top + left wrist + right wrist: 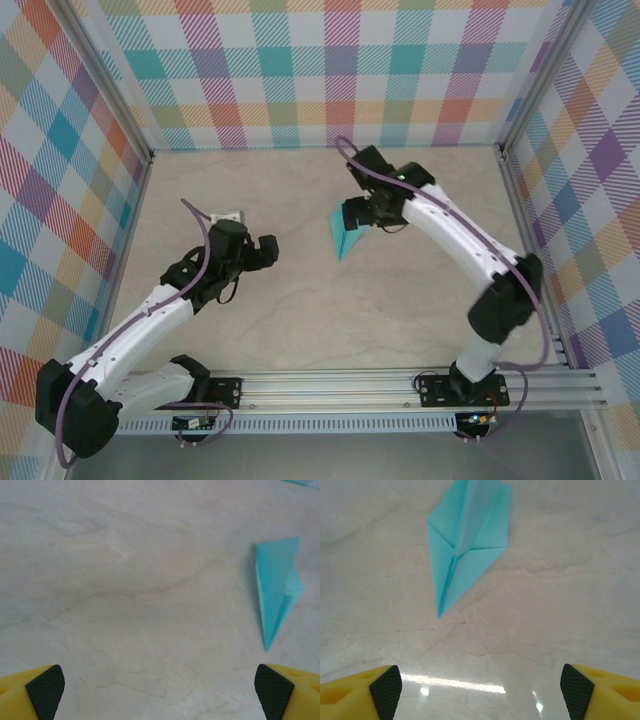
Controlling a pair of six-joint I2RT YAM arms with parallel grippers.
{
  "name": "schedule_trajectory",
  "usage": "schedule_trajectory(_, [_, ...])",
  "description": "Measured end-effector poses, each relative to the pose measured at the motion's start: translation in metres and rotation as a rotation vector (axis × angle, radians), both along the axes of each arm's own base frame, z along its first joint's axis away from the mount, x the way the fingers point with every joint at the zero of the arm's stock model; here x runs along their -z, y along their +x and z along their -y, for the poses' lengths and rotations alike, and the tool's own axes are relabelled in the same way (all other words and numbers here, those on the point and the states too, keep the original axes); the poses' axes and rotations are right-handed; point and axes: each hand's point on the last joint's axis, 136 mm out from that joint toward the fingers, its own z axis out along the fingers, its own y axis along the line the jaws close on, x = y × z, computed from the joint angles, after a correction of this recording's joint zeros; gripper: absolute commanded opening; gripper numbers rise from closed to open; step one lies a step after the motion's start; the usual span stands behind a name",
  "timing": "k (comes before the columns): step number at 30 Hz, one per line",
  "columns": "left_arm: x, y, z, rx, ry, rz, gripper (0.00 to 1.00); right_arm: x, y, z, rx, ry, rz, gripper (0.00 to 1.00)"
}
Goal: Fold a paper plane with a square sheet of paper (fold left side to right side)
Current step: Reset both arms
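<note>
Right pincer (480,692) stands wide open, its yellow fingers (350,692) and black ribbed pads (386,689) holding nothing, close by the paper plane (467,545); left pincer (160,692) gapes equally empty, well apart from it; the plane lies flat near the middle of the beige marbled table (300,330), a slim matte turquoise dart with crisp creases; folding looks essentially finished, with at most some pressing left.

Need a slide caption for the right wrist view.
Folded turquoise paper plane lying on the table, nose pointing toward the open right claw.
</note>
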Motion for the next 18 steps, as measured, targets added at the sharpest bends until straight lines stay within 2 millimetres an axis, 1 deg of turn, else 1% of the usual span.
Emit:
schedule_trajectory(2, [-0.001, 0.008, -0.021, -0.083, 0.028, 0.018, 1.0, -0.001, -0.006, 0.03, 0.038, 0.002, 0.067, 1.0])
schedule_trajectory(4, [-0.004, 0.015, -0.047, -0.182, 0.059, 0.052, 1.0, 0.007, -0.012, 0.064, 0.097, -0.004, 0.121, 1.0])
schedule_trajectory(6, [-0.003, 0.02, -0.074, -0.292, 0.105, 0.092, 1.0, 0.022, -0.017, 0.101, 0.173, -0.006, 0.174, 1.0])
schedule_trajectory(7, [-0.001, 0.02, -0.084, -0.335, 0.128, 0.108, 1.0, 0.029, -0.019, 0.115, 0.206, -0.006, 0.196, 1.0])
schedule_trajectory(9, [0.01, 0.017, -0.104, -0.409, 0.2, 0.127, 1.0, 0.051, -0.025, 0.151, 0.294, -0.021, 0.247, 1.0])
schedule_trajectory(10, [0.016, 0.014, -0.11, -0.425, 0.23, 0.129, 1.0, 0.06, -0.027, 0.162, 0.325, -0.03, 0.264, 1.0])
schedule_trajectory(12, [0.029, 0.01, -0.119, -0.445, 0.29, 0.122, 1.0, 0.085, -0.031, 0.183, 0.386, -0.037, 0.294, 1.0])
schedule_trajectory(14, [0.041, 0.011, -0.125, -0.446, 0.329, 0.114, 1.0, 0.109, -0.033, 0.197, 0.429, -0.046, 0.3, 1.0])
schedule_trajectory(16, [0.053, 0.013, -0.129, -0.438, 0.351, 0.107, 1.0, 0.128, -0.029, 0.206, 0.452, -0.063, 0.298, 1.0])
schedule_trajectory(18, [0.069, 0.016, -0.13, -0.411, 0.362, 0.094, 1.0, 0.142, -0.019, 0.209, 0.455, -0.075, 0.313, 1.0])
